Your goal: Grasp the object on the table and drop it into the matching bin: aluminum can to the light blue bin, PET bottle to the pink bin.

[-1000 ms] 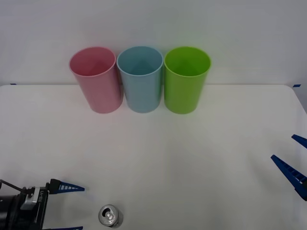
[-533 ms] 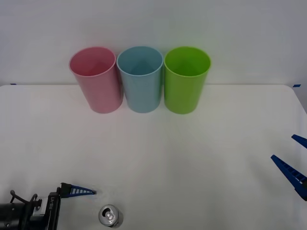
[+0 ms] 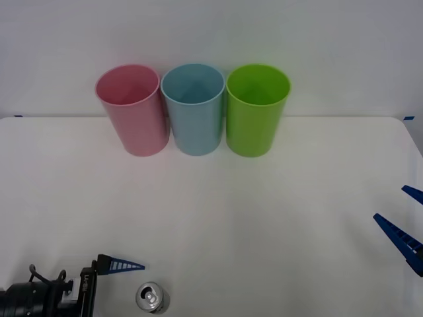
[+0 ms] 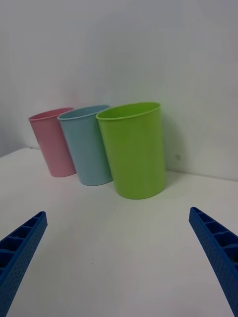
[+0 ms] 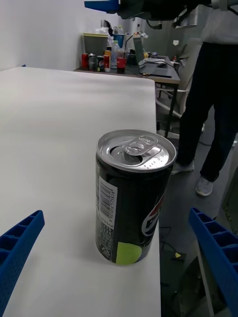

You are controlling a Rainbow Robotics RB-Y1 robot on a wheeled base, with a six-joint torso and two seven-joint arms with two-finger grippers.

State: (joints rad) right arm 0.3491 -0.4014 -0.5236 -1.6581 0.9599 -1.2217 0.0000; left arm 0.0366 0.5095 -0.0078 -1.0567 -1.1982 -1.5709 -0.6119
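On the white table [image 3: 264, 218] there is one aluminum can [image 3: 153, 298]. There are three bins in total: one pink bin [image 3: 132, 112], one light blue bin [image 3: 195, 112] and one lime green bin [image 3: 256, 112]. Two grippers are present: the left gripper [image 3: 122, 290] and the right gripper [image 3: 406, 221].

We find very little that reads. On the aluminum can [image 5: 135, 195], standing upright on the surface [image 5: 59, 148], there is a white barcode panel with fine print below it, too small for us to make out. A round red, white and blue emblem shows partly on its side; no brand word is legible.
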